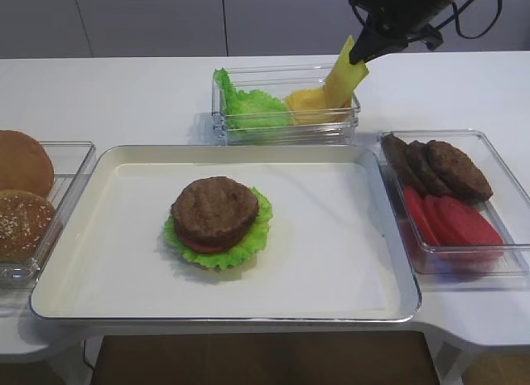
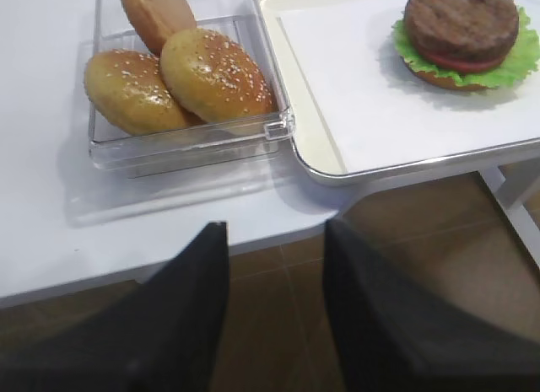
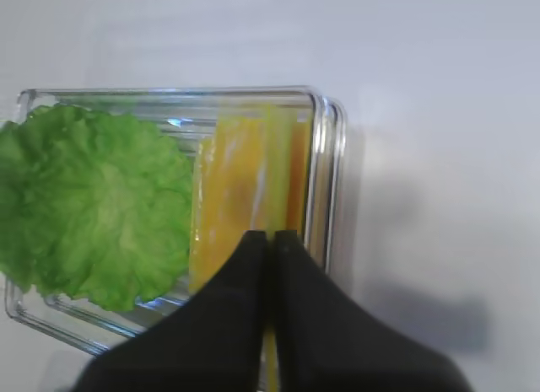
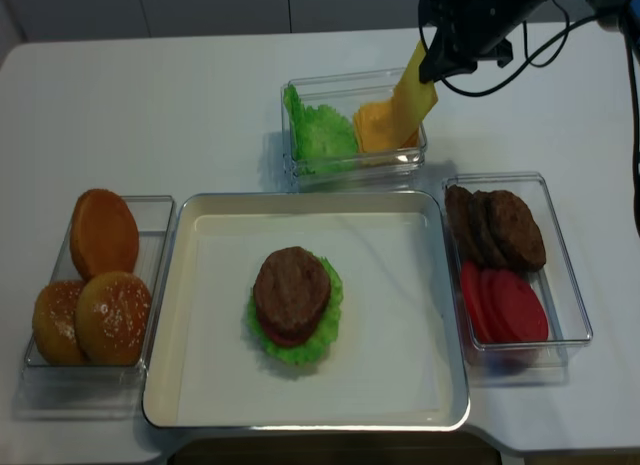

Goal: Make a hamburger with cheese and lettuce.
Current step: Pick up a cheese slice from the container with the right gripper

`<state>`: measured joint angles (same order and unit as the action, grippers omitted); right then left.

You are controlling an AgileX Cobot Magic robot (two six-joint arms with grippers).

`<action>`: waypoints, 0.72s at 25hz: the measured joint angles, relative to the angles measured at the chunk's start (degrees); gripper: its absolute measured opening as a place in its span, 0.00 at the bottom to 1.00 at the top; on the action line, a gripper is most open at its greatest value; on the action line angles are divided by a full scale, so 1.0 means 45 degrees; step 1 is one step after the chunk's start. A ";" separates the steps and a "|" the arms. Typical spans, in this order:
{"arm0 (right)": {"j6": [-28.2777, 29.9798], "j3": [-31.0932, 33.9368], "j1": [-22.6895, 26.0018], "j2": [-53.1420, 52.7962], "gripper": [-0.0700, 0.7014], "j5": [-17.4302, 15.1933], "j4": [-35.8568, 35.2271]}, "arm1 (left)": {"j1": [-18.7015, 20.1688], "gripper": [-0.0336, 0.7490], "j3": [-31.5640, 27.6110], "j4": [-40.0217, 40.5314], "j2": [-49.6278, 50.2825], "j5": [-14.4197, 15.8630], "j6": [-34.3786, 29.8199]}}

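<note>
one hamburger (image 4: 293,305) sits on one tray (image 4: 190,385). three buns (image 4: 103,233) lie in one clear box on the left. three loose patties (image 4: 500,228) and three tomato slices (image 4: 505,305) share one box on the right. one far box holds the lettuce (image 4: 322,135), whose leaves cannot be counted, and the cheese (image 4: 405,100): one lifted slice plus a stack beneath, number unclear.
</note>
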<state>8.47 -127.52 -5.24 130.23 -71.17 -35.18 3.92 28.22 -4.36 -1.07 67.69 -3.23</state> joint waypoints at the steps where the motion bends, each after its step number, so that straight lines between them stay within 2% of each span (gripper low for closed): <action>1: 0.0000 0.0000 0.0000 -0.0023 0.12 0.0000 -0.0051 | 0.0000 0.40 0.0000 0.0000 0.0000 0.0000 0.0000; 14: -0.0164 0.0000 -0.0016 -0.1193 0.12 0.0000 -0.0243 | 0.0000 0.40 0.0000 0.0000 0.0000 0.0000 0.0000; 18: -0.0271 0.0024 -0.0445 -0.1352 0.12 0.0000 -0.0219 | 0.0000 0.40 0.0000 0.0000 0.0000 0.0000 0.0000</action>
<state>7.25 -127.41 -7.24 124.15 -71.17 -36.17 3.92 28.22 -4.36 -1.07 67.69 -3.23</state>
